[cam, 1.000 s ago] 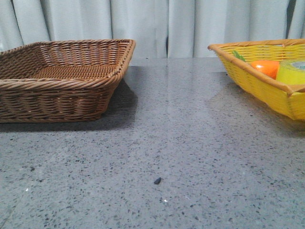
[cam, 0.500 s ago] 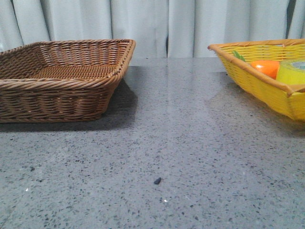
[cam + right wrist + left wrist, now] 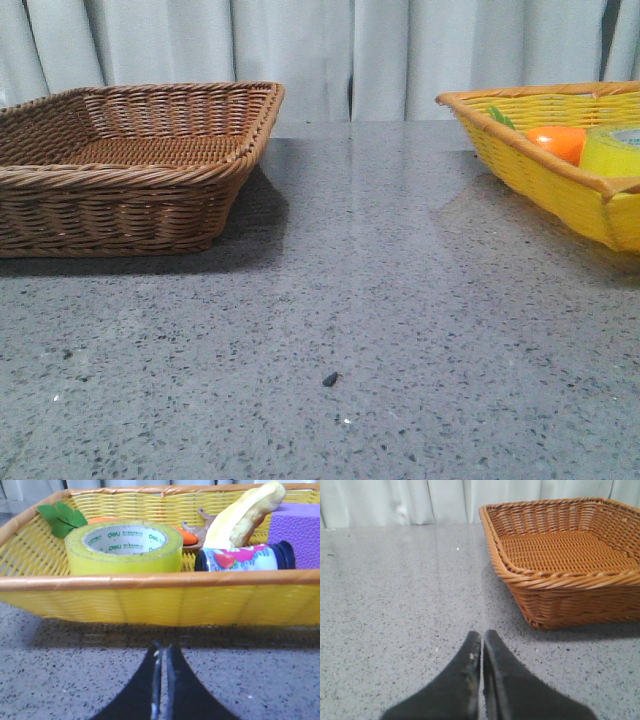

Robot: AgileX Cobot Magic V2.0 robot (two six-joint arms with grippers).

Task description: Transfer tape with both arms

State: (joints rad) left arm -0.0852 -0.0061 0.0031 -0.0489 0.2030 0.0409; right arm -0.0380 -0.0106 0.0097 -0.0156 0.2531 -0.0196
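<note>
The yellow tape roll (image 3: pixel 124 547) with a white "deli" core lies flat in the yellow basket (image 3: pixel 150 582); it shows at the right edge of the front view (image 3: pixel 616 150). My right gripper (image 3: pixel 163 647) is shut and empty, low over the table just outside the basket's near rim. My left gripper (image 3: pixel 482 635) is shut and empty over the bare table, beside the brown wicker basket (image 3: pixel 560 575). Neither arm shows in the front view.
The yellow basket also holds an orange carrot with green leaves (image 3: pixel 62 517), a banana (image 3: pixel 245 515), a small bottle (image 3: pixel 245 560) and a purple block (image 3: pixel 297 525). The brown basket (image 3: pixel 130 170) stands at the far left. A dark speck (image 3: pixel 330 379) lies on the grey table.
</note>
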